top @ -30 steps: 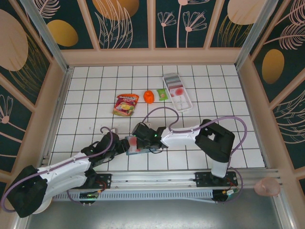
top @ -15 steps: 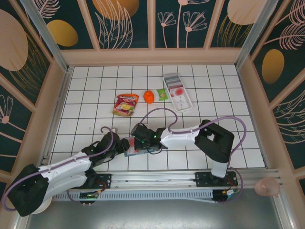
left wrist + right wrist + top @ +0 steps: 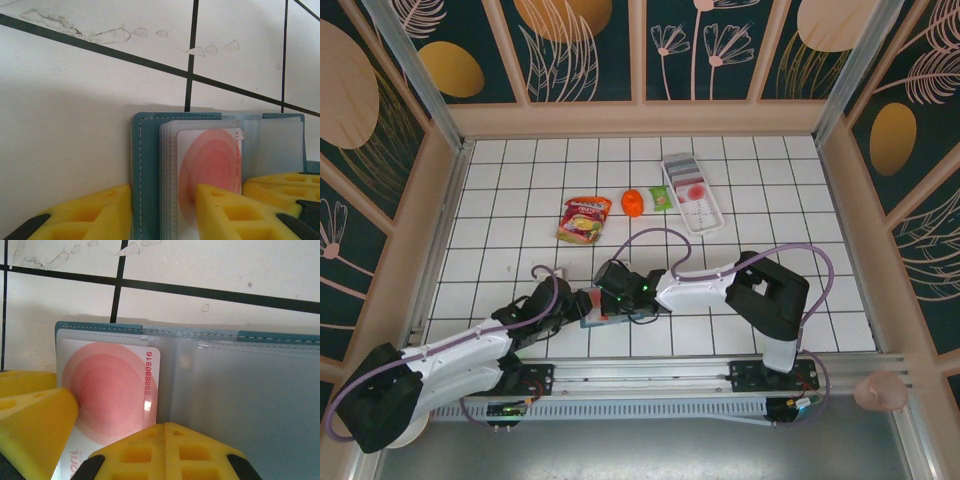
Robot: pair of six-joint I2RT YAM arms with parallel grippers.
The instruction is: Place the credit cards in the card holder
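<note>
The left gripper (image 3: 162, 191) had its fingers apart, one just beside the holder (image 3: 145, 165), one on the card (image 3: 210, 155), their bases cut off. The right gripper (image 3: 606, 298) was at the holder too; whether it gripped anything I could not tell. The holder lay open on the tiles (image 3: 520, 200), near the front. Yellow fingers hid the card's lower end.

The credit card (image 3: 110, 390) carries red digits printed sideways along its right edge, mostly eights and ending 0816; pale script at its lower left corner is cut off, unreadable
</note>
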